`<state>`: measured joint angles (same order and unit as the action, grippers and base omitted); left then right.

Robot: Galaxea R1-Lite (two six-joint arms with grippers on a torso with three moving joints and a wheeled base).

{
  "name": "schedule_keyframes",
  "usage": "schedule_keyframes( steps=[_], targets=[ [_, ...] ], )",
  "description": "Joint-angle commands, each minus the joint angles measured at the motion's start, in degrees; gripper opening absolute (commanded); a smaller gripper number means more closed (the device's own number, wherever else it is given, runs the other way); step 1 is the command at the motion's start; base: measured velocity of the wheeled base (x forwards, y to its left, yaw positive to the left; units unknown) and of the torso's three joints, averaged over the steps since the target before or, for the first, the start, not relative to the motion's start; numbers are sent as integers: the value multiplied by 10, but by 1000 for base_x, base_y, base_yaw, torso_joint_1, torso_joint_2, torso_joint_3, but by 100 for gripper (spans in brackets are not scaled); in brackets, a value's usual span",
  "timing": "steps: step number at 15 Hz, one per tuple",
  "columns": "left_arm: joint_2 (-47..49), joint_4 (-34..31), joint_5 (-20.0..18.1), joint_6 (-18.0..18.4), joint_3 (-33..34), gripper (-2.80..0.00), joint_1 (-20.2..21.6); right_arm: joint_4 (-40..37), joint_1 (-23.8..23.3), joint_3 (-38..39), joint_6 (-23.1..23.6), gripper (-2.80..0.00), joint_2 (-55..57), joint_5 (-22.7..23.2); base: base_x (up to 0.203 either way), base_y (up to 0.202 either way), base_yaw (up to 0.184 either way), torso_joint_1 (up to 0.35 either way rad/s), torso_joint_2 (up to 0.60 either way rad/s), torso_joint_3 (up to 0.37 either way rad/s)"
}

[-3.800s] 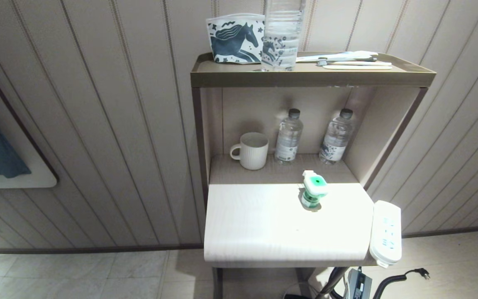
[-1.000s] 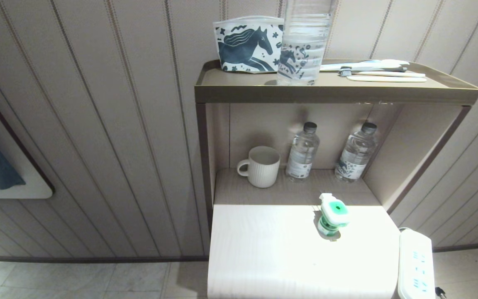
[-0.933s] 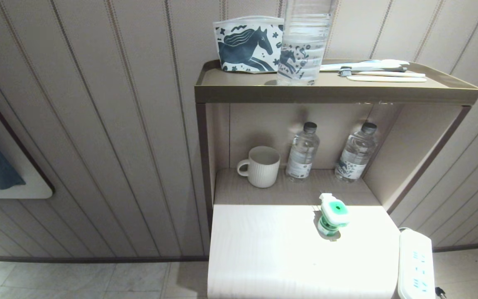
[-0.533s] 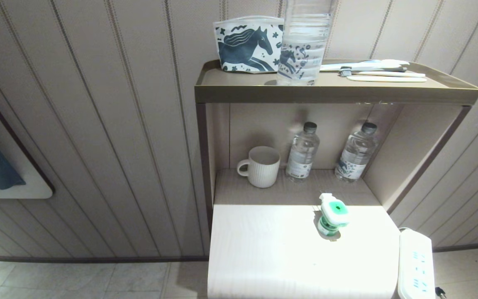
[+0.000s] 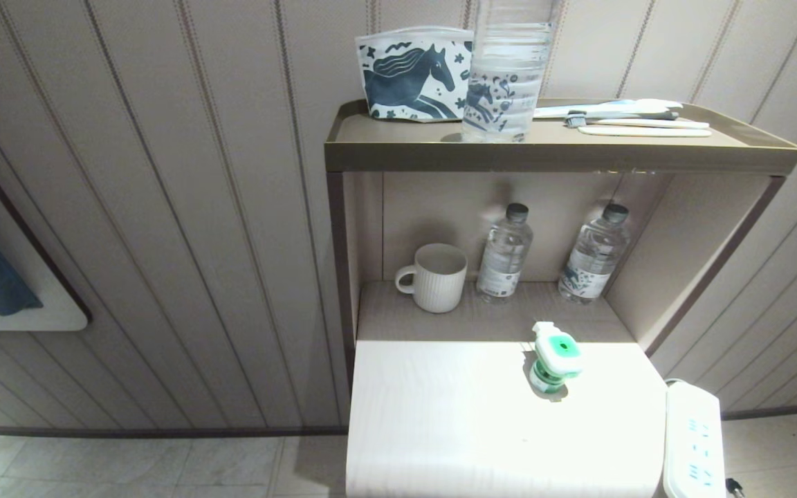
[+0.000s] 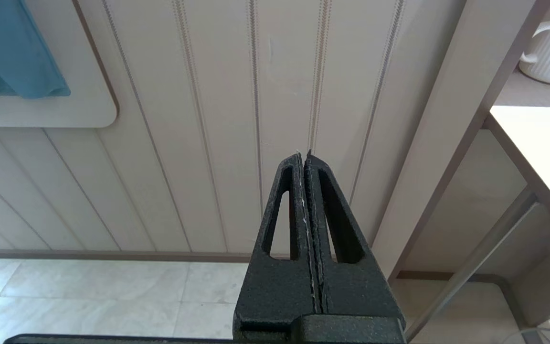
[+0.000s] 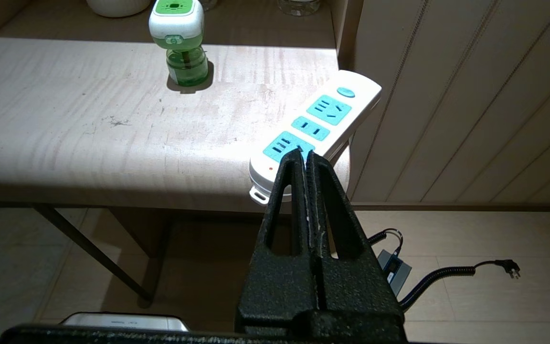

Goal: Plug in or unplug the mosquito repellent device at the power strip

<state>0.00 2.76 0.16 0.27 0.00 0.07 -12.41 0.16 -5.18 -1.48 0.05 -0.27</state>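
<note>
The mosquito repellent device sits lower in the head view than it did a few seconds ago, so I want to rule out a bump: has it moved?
No. The mosquito repellent device keeps its spot relative to the mug; the camera shifted.

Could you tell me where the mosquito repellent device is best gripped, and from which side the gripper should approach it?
Probably by the white rounded-square head of the mosquito repellent device, closing across its two flat sides. It stands upright on the table, apart from the power strip, with the narrower green bottle below. Coming from the front edge with the right gripper, now shut, looks clearest.
</note>
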Motion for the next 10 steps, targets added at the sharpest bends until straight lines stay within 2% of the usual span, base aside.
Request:
schedule_keyframes(
  steps=[1, 10],
  targets=[
    [1, 1, 1, 0, 0, -280, 0, -1, 0, 0, 0, -280, 0, 0, 0, 0, 0, 0, 0, 0],
    [1, 1, 0, 0, 0, -280, 0, -1, 0, 0, 0, -280, 0, 0, 0, 0, 0, 0, 0, 0]
  ],
)
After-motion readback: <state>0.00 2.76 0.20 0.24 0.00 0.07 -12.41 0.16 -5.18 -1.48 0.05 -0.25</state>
